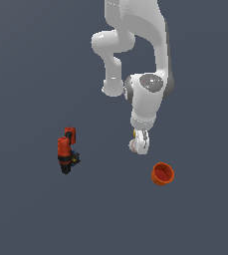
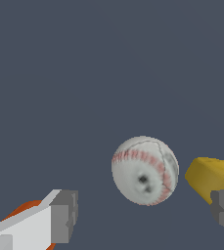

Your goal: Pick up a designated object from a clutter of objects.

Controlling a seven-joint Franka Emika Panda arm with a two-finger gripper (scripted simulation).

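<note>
The white ball (image 2: 145, 170) is round and matte, with rows of faint red stitch marks curving over its skin and a dark dimple near its middle. It lies on the flat slate-grey desk (image 2: 108, 63), between the two grey finger pads (image 2: 64, 216) of the claw (image 2: 145, 215), which stands wide open with nothing in it; neither pad touches the ball. Just beside the ball, a rounded yellow squeeze bottle (image 2: 212, 177) pokes in, smooth and glossy, cut off by the picture's edge and partly covered by the other pad.

The wrist view gives the ball's seams and the yellow bottle clearly; in the exterior view the arm's white, rounded links hang over that spot, so only a pale sliver of the ball (image 1: 132, 145) and a speck of yellow show beside the claw (image 1: 140, 143). The exterior view, in turn, shows the orange-red cup (image 1: 163, 174), a short tapered shape standing upright with its mouth open, near the claw toward the exterior view's right. In the wrist view only an orange sliver of it peeks behind one finger. Well apart, toward the exterior view's left, lies the red-and-black power drill (image 1: 65, 153), blocky and too small to read in detail.
</note>
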